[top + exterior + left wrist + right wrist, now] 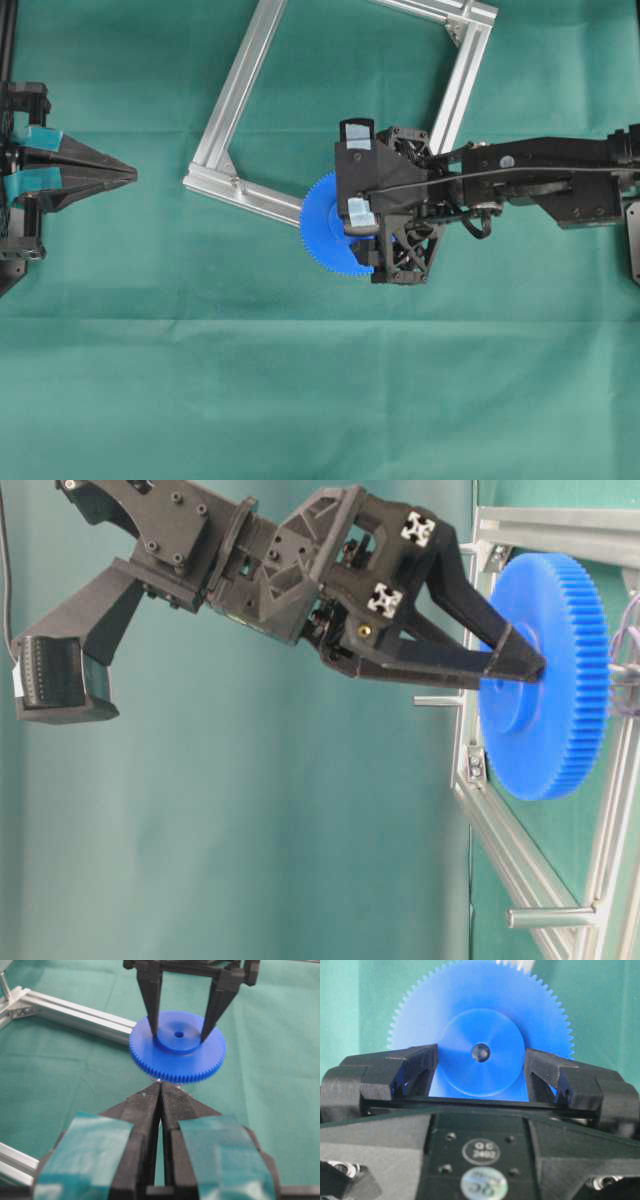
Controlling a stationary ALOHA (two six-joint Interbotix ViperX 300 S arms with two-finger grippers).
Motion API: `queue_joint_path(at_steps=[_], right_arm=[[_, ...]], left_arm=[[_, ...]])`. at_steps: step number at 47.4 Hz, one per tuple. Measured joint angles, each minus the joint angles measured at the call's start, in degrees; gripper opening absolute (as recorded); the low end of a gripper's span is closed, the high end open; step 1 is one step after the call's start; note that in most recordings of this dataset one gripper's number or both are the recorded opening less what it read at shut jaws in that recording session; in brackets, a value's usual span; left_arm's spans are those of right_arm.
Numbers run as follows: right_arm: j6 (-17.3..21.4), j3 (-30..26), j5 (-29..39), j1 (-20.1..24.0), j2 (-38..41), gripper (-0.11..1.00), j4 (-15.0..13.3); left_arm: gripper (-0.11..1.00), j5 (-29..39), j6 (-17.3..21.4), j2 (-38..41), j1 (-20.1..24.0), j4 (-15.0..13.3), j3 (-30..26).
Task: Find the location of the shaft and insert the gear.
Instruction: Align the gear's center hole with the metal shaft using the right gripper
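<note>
One gear [322, 225], one aluminium frame [245, 85], two grippers on a green-clothed bench [300, 400]. Right gripper [181, 1035] pinches the gear by its raised hub, a finger on either side, central hole between them; the gear sits flat and level just beside the frame's near rail. Left gripper [125, 172] pressed together, well apart at the bench's left; shaft not made out.

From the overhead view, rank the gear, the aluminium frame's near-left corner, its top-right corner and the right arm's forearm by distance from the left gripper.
1. aluminium frame, near-left corner: closest.
2. gear: mid-table.
3. Top-right corner: upper right.
4. right arm's forearm: far right.
Measured from the left gripper.
</note>
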Motion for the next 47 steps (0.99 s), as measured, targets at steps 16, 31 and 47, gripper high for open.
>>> queue_joint_path(at_steps=[16,31,47], right_arm=[[-0.1,0.5,-0.3,0.1,-0.4,0.69,-0.4],[-0.1,2.2,-1.2,-1.5,-1.2,0.69,-0.4],[-0.1,2.4,-2.5,-1.9,-1.2,0.69,-0.4]], left_arm=[[0.01,0.1,0.0,0.0,0.1,0.1,0.1],[0.01,0.2,-0.1,0.0,0.0,0.0,0.1],[0.01,0.2,-0.1,0.0,0.1,0.0,0.1]])
